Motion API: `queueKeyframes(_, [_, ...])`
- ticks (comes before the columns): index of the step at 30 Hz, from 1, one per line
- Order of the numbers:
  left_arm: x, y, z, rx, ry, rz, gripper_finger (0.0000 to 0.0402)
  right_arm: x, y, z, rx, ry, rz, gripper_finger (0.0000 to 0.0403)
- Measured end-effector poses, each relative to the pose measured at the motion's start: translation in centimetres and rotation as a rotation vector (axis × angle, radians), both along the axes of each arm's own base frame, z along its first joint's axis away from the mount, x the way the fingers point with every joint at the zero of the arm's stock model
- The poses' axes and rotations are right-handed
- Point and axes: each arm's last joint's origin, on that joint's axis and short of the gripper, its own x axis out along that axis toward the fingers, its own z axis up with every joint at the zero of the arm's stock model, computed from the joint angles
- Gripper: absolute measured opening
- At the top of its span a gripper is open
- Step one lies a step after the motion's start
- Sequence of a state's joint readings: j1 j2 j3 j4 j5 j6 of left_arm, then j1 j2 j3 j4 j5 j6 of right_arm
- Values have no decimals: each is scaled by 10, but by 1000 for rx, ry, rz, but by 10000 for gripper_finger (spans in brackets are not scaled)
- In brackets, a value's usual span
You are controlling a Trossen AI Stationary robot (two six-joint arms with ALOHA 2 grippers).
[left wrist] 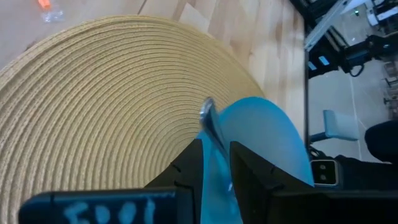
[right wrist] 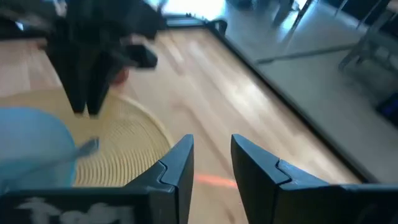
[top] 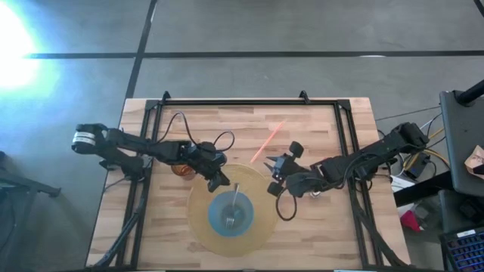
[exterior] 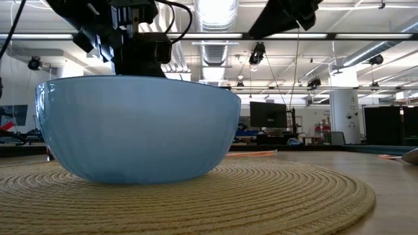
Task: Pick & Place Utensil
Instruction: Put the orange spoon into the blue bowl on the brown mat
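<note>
Utensil [top: 235, 202] lies in the blue bowl [top: 231, 213], handle leaning on the rim toward the table's far edge. Bowl sits on the round woven mat [top: 198, 219]. Left gripper [top: 218, 180] hovers just beside the bowl's rim; jaws slightly parted with the handle end showing between them, grip or not cannot be told. Right gripper [top: 274, 168] off the mat's right edge, jaws parted, holding nothing. Orange stick [top: 268, 141] lies beyond on the table [top: 318, 227].

Strong white glare is washing out the floor [top: 15, 53] well left of the left arm overhead. Ceiling lights [exterior: 215, 13] are blooming. Right wrist view is blurring throughout.
</note>
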State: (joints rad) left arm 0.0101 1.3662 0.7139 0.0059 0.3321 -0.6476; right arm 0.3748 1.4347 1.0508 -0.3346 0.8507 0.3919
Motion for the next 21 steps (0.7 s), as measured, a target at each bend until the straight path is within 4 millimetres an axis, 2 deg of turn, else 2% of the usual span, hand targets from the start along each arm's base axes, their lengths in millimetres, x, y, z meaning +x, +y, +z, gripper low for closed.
queueKeyframes(5, [-5,0,12,7,-48,-6,69,-14,-4,-1,104,58,-29,116])
queueKeyframes(13, [-14,0,45,45,-191,-24,64,-39,-11,5,282,118,-72,133])
queueKeyframes(21, [-19,1,77,198,-350,-66,62,-65,-18,6,486,215,-196,127])
